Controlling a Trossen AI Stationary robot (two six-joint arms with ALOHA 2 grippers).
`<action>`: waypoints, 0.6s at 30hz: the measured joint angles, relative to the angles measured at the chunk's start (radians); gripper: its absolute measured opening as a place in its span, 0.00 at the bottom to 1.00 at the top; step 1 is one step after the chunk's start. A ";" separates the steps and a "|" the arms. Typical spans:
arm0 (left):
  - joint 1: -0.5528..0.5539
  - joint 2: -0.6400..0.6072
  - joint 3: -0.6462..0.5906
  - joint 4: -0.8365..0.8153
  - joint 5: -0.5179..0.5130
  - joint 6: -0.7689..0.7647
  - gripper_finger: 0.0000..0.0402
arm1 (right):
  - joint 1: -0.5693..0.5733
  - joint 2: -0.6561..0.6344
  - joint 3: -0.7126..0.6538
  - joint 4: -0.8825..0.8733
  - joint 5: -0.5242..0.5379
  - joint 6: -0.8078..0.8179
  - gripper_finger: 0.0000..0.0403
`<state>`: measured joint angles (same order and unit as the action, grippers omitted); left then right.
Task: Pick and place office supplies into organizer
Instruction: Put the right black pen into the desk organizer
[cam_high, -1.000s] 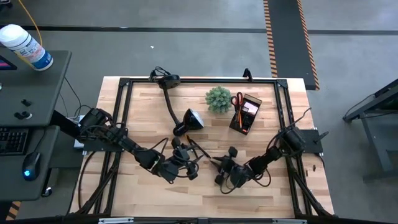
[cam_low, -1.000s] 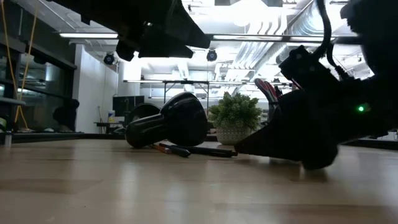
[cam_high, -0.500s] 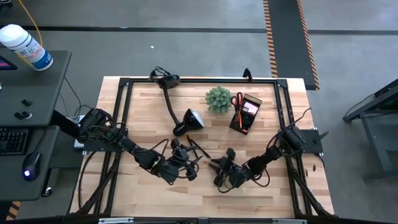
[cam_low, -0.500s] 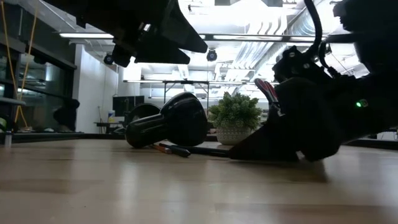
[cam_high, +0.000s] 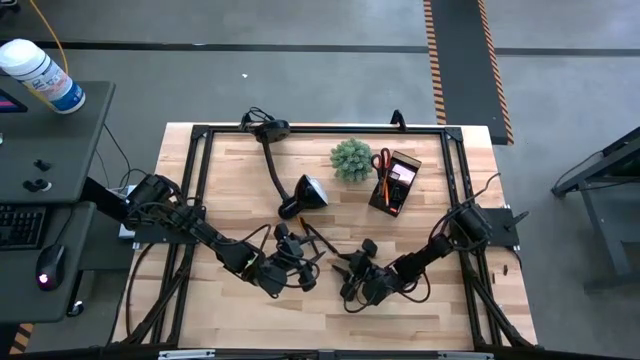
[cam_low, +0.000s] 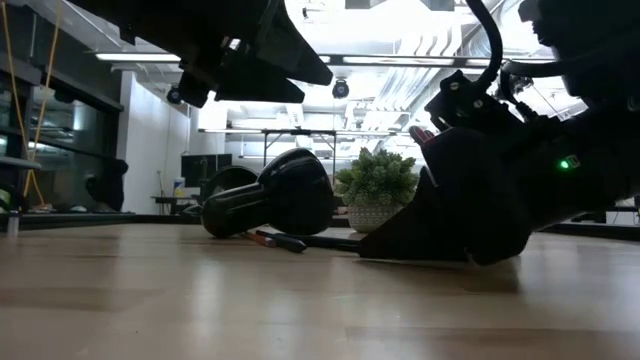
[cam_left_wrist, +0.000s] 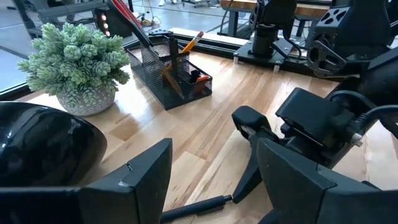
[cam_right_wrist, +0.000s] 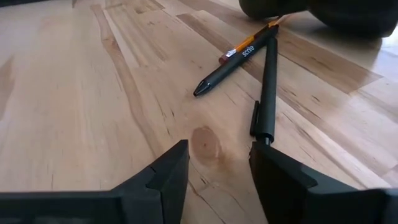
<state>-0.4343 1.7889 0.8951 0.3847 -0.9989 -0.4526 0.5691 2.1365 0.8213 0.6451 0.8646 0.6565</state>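
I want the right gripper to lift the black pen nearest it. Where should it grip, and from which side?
Grip the nearest black pen mid-barrel, coming straight down. It lies flat on the table, and its far end crosses the other black pen, so stay on the clear near stretch. The right gripper is open just short of it.

Bare tabletop is left free along the far-left and near edges. Centre is crowded: lamp, plant and organizer are set close together (narrow gaps only). Approach to pens is flanked by left gripper and right gripper, w/ fingers apart.
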 joint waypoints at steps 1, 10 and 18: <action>0.000 0.000 0.000 0.000 0.000 0.000 0.55 | 0.006 0.000 0.000 -0.009 0.005 0.014 0.40; 0.000 0.000 0.000 -0.008 0.000 -0.001 0.55 | 0.033 -0.001 0.000 -0.060 0.051 0.076 0.40; 0.000 0.000 0.000 -0.011 0.000 -0.006 0.55 | 0.014 0.000 -0.001 -0.065 0.082 0.058 0.40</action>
<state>-0.4343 1.7889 0.8951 0.3737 -0.9993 -0.4583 0.5831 2.1365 0.8207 0.5800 0.9462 0.7144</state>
